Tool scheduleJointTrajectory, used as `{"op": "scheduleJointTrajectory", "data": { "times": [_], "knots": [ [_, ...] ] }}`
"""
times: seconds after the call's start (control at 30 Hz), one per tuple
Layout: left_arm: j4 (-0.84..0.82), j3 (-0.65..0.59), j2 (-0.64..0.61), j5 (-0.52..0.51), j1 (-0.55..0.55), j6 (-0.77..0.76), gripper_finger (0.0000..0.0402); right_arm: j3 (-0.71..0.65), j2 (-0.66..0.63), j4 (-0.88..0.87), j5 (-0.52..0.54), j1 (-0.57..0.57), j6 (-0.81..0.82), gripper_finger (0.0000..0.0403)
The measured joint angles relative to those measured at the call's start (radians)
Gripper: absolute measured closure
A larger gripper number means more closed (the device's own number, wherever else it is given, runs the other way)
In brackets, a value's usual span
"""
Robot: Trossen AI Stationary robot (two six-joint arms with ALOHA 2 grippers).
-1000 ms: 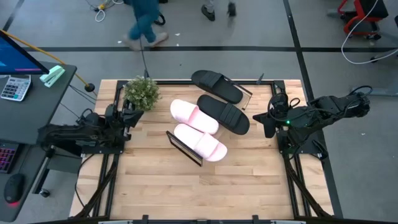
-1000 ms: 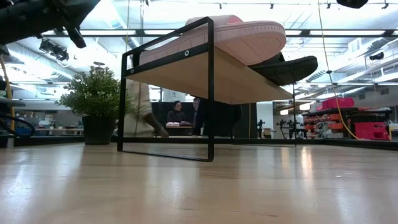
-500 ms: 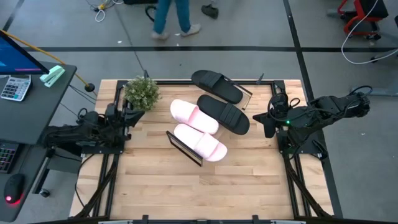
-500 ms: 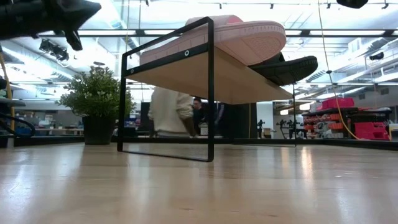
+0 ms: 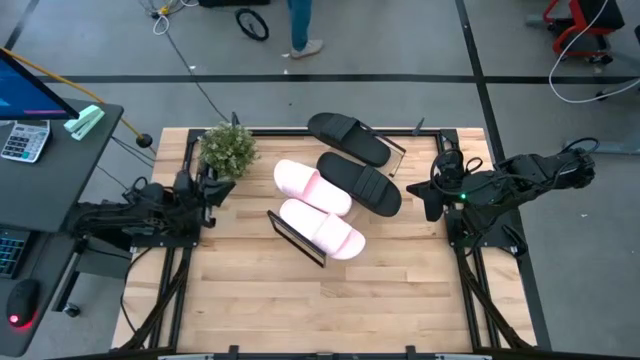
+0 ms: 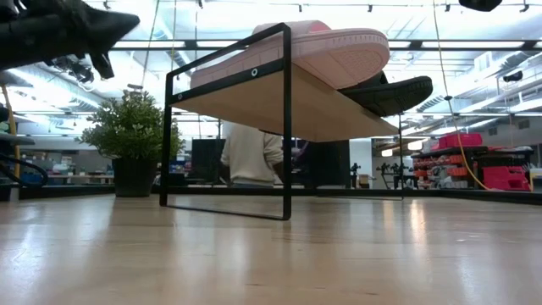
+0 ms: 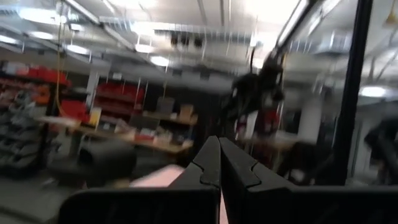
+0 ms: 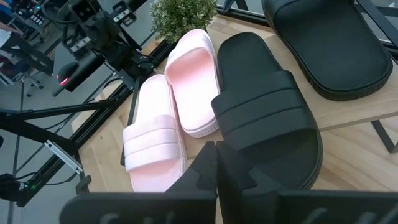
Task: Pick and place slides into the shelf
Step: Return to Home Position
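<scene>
I had the left arm held raised at the 9 o'clock edge of the table, with the left gripper pointing inward towards 3 o'clock and holding nothing. Its wrist camera showed the two fingers pressed together. Just beyond it, at about 10 o'clock, stood a small potted plant. The shelf sat at the middle of the table, running on a slant from 7 o'clock to 1 o'clock, and all four sandals lay across its board side by side. The first pink slide was at the 7 o'clock end and the second pink slide touched it. Then came the first black slide, with the second black slide at the 1 o'clock end. From table height I saw pink and black soles jutting past the board's edge. A person in a pale top showed in the room behind the frame. The right arm waited at the 3 o'clock edge, and the right gripper was aimed at the shelf but apart from it. Its fingers were closed on each other, with nothing between them.
</scene>
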Motion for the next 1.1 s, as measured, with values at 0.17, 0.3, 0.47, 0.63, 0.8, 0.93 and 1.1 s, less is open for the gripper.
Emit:
{"op": "scheduleJointTrajectory", "data": {
  "times": [0.17, 0.3, 0.47, 0.63, 0.8, 0.93, 1.1],
  "knots": [
    [-0.163, 0.0, 0.0, 0.0, 0.0, 0.036, 0.0401, 0.0, 0.0, 0.0, 0.0, 0.0, 0.0, 0.0403],
    [-0.239, 0.0, 0.0, 0.001, 0.0, 0.04, 0.0401, 0.0, 0.0, 0.0, 0.0, 0.0, 0.003, 0.0403],
    [-0.332, -0.001, 0.0, 0.001, 0.0, 0.035, 0.0401, 0.0, 0.0, -0.006, 0.0, 0.0, 0.003, 0.0403],
    [-0.413, -0.001, 0.001, 0.015, 0.0, 0.004, 0.04, 0.0, 0.0, -0.016, 0.0, 0.0, 0.004, 0.0403],
    [-0.428, -0.001, 0.002, 0.018, 0.0, -0.044, 0.0399, 0.0, 0.0, -0.022, 0.0, 0.0, 0.002, 0.0403],
    [-0.434, 0.0, 0.012, 0.023, 0.0, -0.076, 0.0397, 0.0, 0.0, -0.032, 0.001, 0.0, -0.013, 0.0403],
    [-0.438, -0.001, 0.042, 0.023, -0.001, -0.097, 0.0377, -0.014, -0.002, -0.043, 0.031, 0.008, -0.046, 0.0403]
  ]
}}
